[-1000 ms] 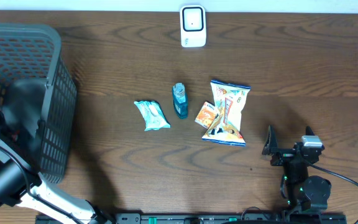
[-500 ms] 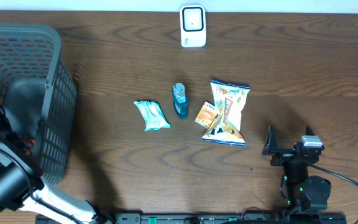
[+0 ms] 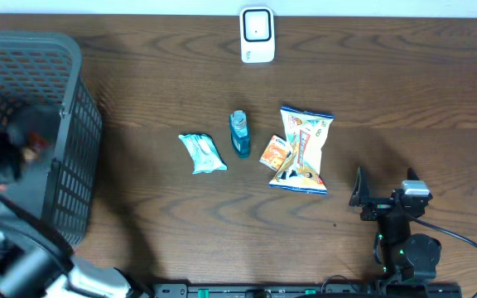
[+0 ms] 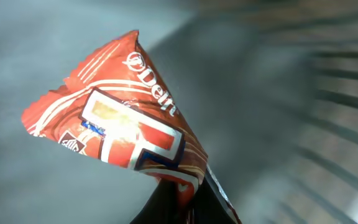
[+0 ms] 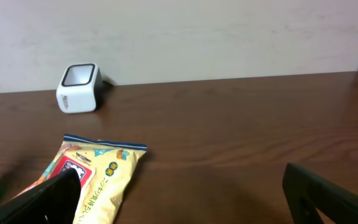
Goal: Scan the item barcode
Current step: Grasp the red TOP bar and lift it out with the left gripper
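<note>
you have bare table (image 3: 421, 91) right of the yellow snack bag (image 3: 305, 149) and before the scanner (image 3: 257, 35); wipes pack (image 3: 202, 153), bottle (image 3: 239, 134) and sachet (image 3: 275, 153) crowd the middle; basket (image 3: 77, 165) walls hem your left gripper (image 4: 178, 200) clamping the red packet (image 4: 123, 124)

Grey basket (image 3: 77, 141) left, scanner (image 3: 257, 35) top, snack bag (image 3: 305, 149) centre

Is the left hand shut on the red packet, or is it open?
Shut. The left hand pinches the lower corner of the red snack packet.
</note>
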Tool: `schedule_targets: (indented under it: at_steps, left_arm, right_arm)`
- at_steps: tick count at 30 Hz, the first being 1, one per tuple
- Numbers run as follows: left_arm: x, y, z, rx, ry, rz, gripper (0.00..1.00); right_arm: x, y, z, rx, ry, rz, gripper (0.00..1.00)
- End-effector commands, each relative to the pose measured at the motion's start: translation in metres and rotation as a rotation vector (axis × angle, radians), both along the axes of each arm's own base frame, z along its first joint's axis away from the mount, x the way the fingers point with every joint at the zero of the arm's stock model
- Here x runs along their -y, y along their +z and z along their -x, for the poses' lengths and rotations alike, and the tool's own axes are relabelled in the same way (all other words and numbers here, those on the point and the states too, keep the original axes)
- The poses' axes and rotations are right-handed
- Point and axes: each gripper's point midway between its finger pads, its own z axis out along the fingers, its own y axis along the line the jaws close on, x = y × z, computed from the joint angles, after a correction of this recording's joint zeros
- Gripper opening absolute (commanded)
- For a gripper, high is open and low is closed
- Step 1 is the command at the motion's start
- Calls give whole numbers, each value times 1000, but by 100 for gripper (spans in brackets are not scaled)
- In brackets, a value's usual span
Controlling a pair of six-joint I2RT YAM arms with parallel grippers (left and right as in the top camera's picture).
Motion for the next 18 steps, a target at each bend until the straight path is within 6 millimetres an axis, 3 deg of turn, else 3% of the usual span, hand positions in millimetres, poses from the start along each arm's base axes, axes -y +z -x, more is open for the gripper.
schedule_targets:
  at_steps: [1, 6, 8, 10, 11, 15, 18]
  left_arm:
    - [7, 122, -15, 283, -93, -204, 7]
    - [49, 237, 1, 564, -171, -399, 7]
    - [79, 274, 11, 668, -235, -452, 7]
    - [111, 298, 14, 747, -337, -489, 7]
    - [143, 312, 14, 810, -453, -497, 7]
    - [221, 324, 10, 889, -791, -535, 7]
    - [280, 307, 9, 878, -1100, -565, 7]
  right_arm:
    - [-2, -1, 0, 0, 7, 12, 99]
    - [-2, -1, 0, -1, 7, 12, 99]
    - [-2, -1, 0, 0, 7, 12, 99]
    - [-2, -1, 0, 0, 7, 12, 99]
    - [-2, -1, 0, 0, 7, 12, 99]
    - [-2, -1, 0, 0, 7, 12, 99]
    - [-2, -1, 0, 0, 7, 12, 99]
